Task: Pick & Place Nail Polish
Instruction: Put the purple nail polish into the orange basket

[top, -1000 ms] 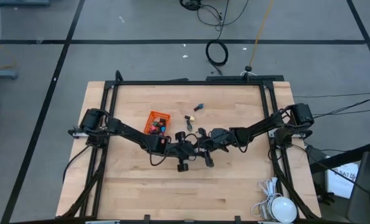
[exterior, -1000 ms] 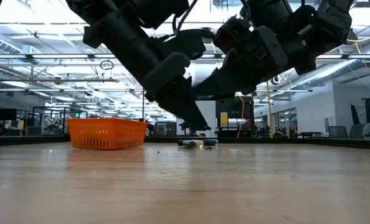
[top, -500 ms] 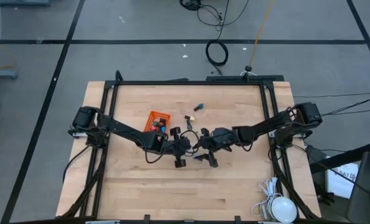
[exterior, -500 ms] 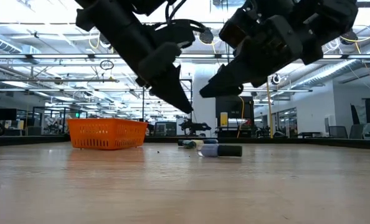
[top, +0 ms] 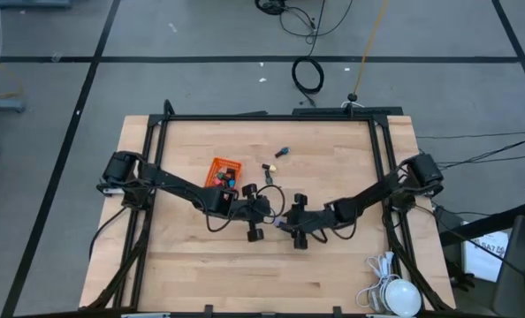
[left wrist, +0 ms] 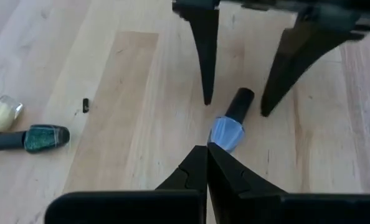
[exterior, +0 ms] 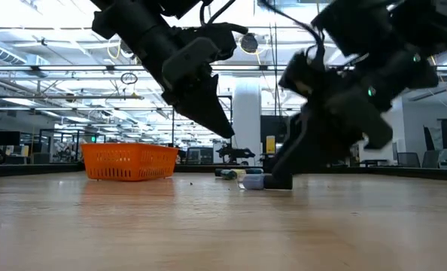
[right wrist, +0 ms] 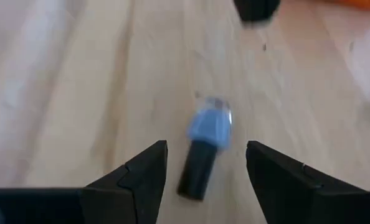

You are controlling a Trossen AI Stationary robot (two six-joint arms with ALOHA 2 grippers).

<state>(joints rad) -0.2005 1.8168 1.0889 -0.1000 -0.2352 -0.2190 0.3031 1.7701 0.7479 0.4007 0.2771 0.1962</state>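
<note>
Right wrist view: my right gripper (right wrist: 206,163) has its jaws spread wide, holding nothing. A blue nail polish bottle (right wrist: 205,144) lies on its side on the worktop (right wrist: 79,93) just ahead of the gap between them, dark cap toward the jaws.

Left wrist view: my left gripper (left wrist: 207,163) has its jaws shut tight, tips just short of the same blue bottle (left wrist: 230,122). The right arm's two fingers (left wrist: 203,56) stand either side of its cap, apart from it.

Off to the side of the left jaws lie a green bottle (left wrist: 37,138) and a pale yellow one (left wrist: 2,112), close together.

High view: the orange basket (top: 224,171) sits beyond the left jaws, holding several bottles (top: 224,179); another loose bottle (top: 281,151) lies farther off.
</note>
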